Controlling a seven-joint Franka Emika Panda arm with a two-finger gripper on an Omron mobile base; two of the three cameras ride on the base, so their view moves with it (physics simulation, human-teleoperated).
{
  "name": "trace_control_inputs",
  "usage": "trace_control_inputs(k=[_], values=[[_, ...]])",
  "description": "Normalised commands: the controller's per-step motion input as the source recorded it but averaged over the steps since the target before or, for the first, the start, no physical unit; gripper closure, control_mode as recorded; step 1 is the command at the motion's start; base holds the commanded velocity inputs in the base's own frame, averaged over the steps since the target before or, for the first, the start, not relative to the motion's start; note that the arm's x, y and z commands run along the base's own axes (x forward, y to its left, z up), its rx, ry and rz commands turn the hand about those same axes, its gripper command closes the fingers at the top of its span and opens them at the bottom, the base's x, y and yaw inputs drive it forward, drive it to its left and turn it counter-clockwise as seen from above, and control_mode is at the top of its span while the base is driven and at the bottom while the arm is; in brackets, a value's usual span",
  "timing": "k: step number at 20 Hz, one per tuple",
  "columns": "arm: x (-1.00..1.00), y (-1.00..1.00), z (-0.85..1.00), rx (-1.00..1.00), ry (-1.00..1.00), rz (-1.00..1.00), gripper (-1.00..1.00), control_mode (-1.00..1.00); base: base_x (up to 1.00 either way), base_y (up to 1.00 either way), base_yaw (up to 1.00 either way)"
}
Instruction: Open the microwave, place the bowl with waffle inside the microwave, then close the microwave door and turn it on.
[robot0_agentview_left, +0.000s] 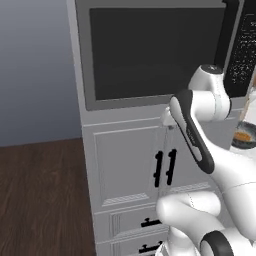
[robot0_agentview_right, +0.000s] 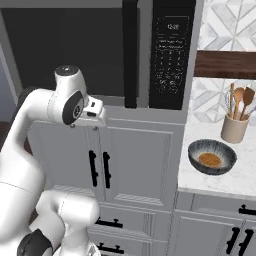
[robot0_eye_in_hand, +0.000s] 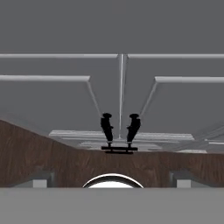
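The microwave door (robot0_agentview_right: 70, 47) stood shut, its long black bar handle (robot0_agentview_right: 130, 55) upright just left of the keypad strip (robot0_agentview_right: 170, 55), with the first step of the task apparently not yet begun. The robot's hand sat close in front of the grey cabinet doors (robot0_agentview_right: 130, 160) directly below the microwave (robot0_agentview_left: 155, 55), pointing down along them, probably a staging pose from which it would have to rise and turn before it could hook the handle.

The bowl (robot0_agentview_right: 212, 156) waited on the pale counter (robot0_agentview_right: 240, 180) to the right of the microwave, upright, with the waffle (robot0_agentview_right: 210, 160) lying flat in its middle, well apart from the arm. A beige utensil crock (robot0_agentview_right: 234, 127) of wooden spoons stood just beyond it, near the tiled wall. Left there, the bowl was presumably parked until the door was opened.

The right base view gave the whole bowl, the waffle and the keypad; the left base view caught just a sliver of the bowl (robot0_agentview_left: 244, 136) at its right edge, but showed the wood floor (robot0_agentview_left: 40, 200) to the left of the cabinets. The hand view looked down the cabinet fronts at their paired black handles (robot0_eye_in_hand: 120, 127) and the floor, with the fingers (robot0_eye_in_hand: 183, 179) set wide apart at either side and nothing between them.
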Motion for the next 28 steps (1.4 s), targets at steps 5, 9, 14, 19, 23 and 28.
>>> trace_control_inputs(k=[5,9,14,19,23,28], values=[[0.00,0.00,0.00,0.00,0.00,0.00,-1.00,1.00,-0.29,-0.78,-0.04],[0.00,0.00,0.00,0.00,0.00,0.00,-1.00,1.00,-0.07,-0.85,0.00],[0.00,0.00,0.00,0.00,0.00,0.00,-1.00,1.00,-0.01,-0.66,0.00],[0.00,0.00,0.00,0.00,0.00,0.00,-1.00,1.00,-0.06,-0.28,0.00],[0.00,0.00,0.00,0.00,0.00,0.00,-1.00,1.00,-0.02,-0.21,0.00],[0.00,0.00,0.00,0.00,0.00,0.00,-1.00,1.00,0.00,0.00,0.00]])
